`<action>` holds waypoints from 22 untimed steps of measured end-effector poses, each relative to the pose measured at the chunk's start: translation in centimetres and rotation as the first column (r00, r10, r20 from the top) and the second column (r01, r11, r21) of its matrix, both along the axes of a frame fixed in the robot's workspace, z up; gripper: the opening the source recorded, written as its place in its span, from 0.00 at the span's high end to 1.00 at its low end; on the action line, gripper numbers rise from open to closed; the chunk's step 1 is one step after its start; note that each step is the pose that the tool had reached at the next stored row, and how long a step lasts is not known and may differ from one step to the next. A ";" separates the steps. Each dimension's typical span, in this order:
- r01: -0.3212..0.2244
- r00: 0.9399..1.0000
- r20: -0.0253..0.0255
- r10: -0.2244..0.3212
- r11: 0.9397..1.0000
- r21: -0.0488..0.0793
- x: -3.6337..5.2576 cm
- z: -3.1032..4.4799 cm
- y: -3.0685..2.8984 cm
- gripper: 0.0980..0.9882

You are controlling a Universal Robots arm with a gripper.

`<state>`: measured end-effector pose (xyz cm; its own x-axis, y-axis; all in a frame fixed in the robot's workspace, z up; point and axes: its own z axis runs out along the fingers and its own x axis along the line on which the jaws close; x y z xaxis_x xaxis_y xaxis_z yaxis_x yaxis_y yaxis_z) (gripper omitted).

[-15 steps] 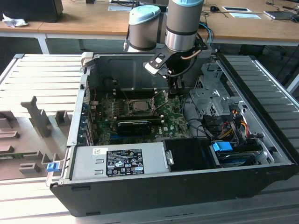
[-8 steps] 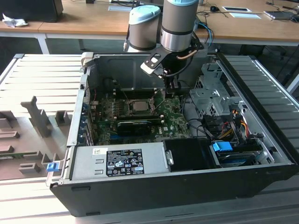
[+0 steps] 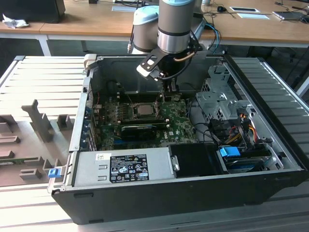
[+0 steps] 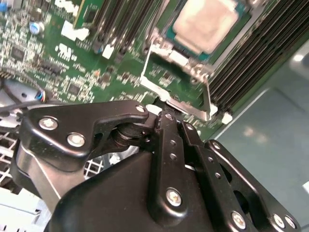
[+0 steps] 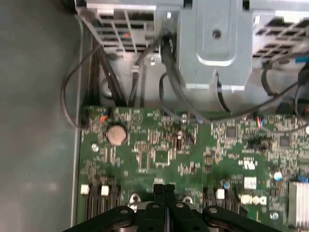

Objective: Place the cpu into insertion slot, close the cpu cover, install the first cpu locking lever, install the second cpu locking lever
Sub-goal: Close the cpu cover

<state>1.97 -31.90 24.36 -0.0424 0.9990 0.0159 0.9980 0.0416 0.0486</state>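
In the exterior view the arm [image 3: 176, 24] is reaching down into the open computer case [image 3: 145, 203], and its gripper [image 3: 170, 92] is hanging over the motherboard [image 3: 181, 126], just to the exterior view's right of the cpu [image 3: 143, 109], which is lying flat in its socket near the middle of the board. In the second wrist view the cpu [image 4: 206, 21] is sitting in the socket with its pale metal top showing, beside the rows of dark memory slots [image 4: 251, 53]. The cpu cover [image 4: 181, 103] is standing raised off the socket, green board showing through its window. The gripper [image 4: 166, 115] is closed on nothing beside the cover's free edge, its fingers [image 4: 166, 140] drawn narrow. In the first wrist view the gripper [image 5: 164, 186] is showing its fingers pressed nearly together above the motherboard [image 5: 159, 154], with a round coin battery [image 5: 116, 135] nearby and dark cables [image 5: 169, 72] running to a grey metal bracket [image 5: 212, 43] farther off.
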 end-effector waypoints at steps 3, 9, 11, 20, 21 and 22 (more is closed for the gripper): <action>-0.001 1.000 0.000 0.001 1.000 0.000 -0.69 0.00 0.00 0.99; 0.000 1.000 0.000 0.000 1.000 0.000 -2.08 -0.01 0.01 0.99; -0.001 1.000 0.000 0.001 1.000 0.000 -2.72 0.00 0.00 0.99; -0.025 1.000 0.000 0.025 1.000 0.004 -4.29 -0.97 -0.10 0.99; -0.026 1.000 0.000 0.026 1.000 0.004 -4.32 -1.02 -0.14 0.99; -0.027 1.000 0.000 0.027 1.000 0.004 -4.33 -1.04 -0.17 0.99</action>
